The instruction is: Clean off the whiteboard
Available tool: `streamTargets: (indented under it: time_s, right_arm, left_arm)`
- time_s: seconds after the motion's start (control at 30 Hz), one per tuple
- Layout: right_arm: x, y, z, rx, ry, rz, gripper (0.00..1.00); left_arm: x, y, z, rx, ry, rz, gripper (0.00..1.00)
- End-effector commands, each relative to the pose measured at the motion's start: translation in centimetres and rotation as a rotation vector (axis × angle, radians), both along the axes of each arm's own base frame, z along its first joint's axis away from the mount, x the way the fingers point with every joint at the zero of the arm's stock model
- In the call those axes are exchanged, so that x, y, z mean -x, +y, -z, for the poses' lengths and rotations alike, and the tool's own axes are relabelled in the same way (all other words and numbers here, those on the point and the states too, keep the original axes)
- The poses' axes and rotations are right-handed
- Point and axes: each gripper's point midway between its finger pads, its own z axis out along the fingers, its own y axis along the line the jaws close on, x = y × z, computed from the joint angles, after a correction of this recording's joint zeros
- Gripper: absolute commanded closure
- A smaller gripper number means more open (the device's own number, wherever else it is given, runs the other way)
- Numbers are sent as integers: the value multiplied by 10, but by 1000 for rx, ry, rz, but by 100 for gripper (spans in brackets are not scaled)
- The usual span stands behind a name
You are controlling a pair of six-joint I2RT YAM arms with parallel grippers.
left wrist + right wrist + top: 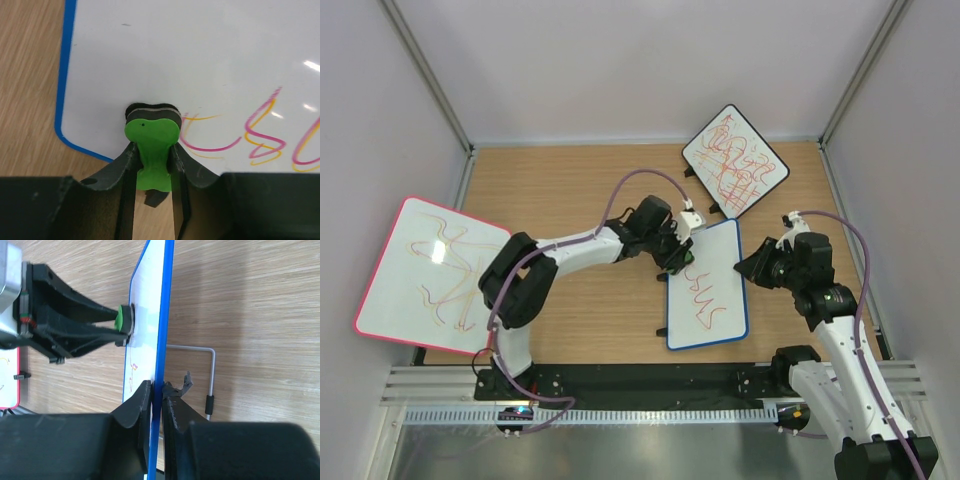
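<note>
Whiteboard (720, 258): right gripper (157, 391), wrist turned leftward, clamps its blue edge; left gripper (152, 152), arm extended across the table, pinches a green eraser (152, 134) against the surface (beside red scribbles (701, 302)).

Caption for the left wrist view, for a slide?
Left gripper presses green eraser onto blue-framed whiteboard, beside pink-and-yellow scribbles.

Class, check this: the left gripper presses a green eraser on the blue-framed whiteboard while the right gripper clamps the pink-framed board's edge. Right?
No. The right wrist view shows the right gripper clamping the blue-framed whiteboard by its edge, not the pink-framed board. The left gripper does press the green eraser on the blue-framed whiteboard.
</note>
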Motion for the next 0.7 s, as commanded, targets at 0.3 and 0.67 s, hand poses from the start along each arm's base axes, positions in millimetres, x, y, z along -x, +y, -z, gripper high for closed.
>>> streamTargets:
  time_s: [0.3, 0.67]
  right_arm:
    - [-1, -1, -10, 39, -44, -28, 99]
    - [-2, -2, -12, 45, -49, -27, 99]
  left_arm:
    - [107, -46, -43, 141, 132, 236, 100]
    - [86, -37, -30, 105, 105, 183, 100]
